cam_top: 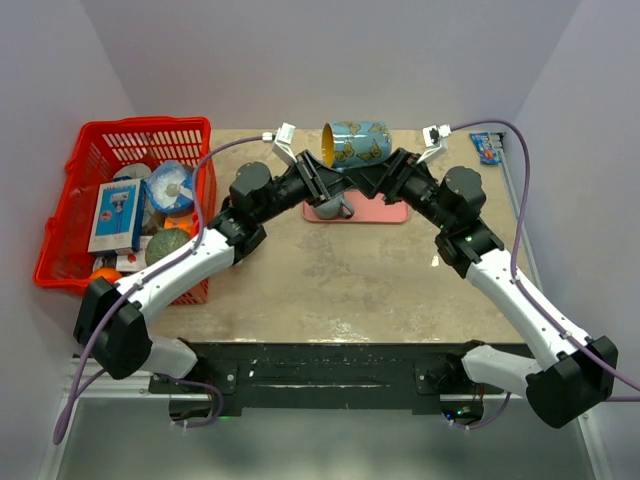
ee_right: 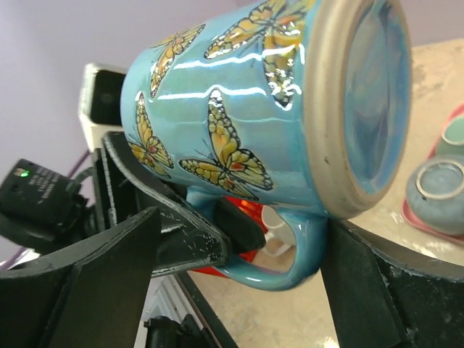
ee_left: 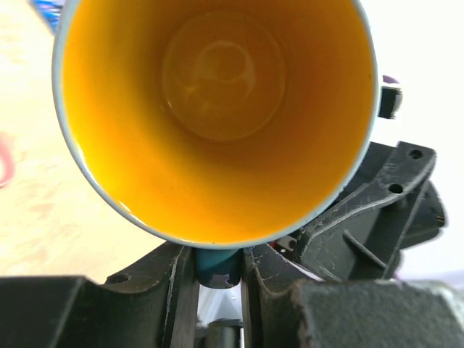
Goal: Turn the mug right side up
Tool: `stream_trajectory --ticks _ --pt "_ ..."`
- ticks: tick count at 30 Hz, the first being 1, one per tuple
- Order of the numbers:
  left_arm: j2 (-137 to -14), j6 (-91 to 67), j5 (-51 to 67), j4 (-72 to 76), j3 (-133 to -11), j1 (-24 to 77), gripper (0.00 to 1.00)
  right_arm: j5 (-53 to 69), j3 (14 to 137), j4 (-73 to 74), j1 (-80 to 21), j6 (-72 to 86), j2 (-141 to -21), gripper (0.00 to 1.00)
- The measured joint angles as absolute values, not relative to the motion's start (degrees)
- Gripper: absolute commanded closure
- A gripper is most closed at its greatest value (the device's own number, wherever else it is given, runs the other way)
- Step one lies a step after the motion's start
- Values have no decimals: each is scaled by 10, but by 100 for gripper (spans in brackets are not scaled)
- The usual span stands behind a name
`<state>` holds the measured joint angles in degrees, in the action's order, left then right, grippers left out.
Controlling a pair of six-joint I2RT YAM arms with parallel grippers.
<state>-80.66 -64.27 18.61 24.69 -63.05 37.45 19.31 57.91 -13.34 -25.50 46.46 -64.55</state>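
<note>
Over the far middle of the desk: I see the blue ceramic mug with yellow butterflies (cam_top: 357, 145) held up off the beige stone-look desk (cam_top: 330, 290), lying on its side with a slight tilt.
Mug attitude: the mouth faces the left arm's side and shows the glossy yellow inside (ee_left: 217, 109). The pale unglazed base ring faces the right arm's side. The blue loop handle (ee_right: 286, 270) points toward me.
Left fingers (ee_left: 174, 290): clenched on the handle. From the left wrist I see the teal loop pinched in the narrow slot between them, just under the rim.
Right fingers (ee_right: 109, 268): released and spread wide, with the handle in the gap between them. One is at the mouth end beside the left arm's black finger. The other is just beside the base ring, and I cannot tell whether it touches.
Under the mug: a flat pink tray (cam_top: 392, 213) lies on the desk with a small grey-blue cup (cam_top: 337, 207) standing on its left part. The mug touches neither.
Left edge of the desk: a red plastic lattice basket (cam_top: 140, 127) holds boxes and round fruit-like pieces, well apart from the mug.
Far right corner: a small blue packet (cam_top: 487, 147) lies flat near the wall.
</note>
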Motion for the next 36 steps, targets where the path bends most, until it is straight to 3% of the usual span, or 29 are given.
stream_trajectory --ticks 17,36 --pt "-757 -387 -28 -125 -662 371 100 96 545 28 -249 464 -653 2" --pt "-711 -307 -162 -197 -503 380 100 82 543 65 -247 455 -684 2"
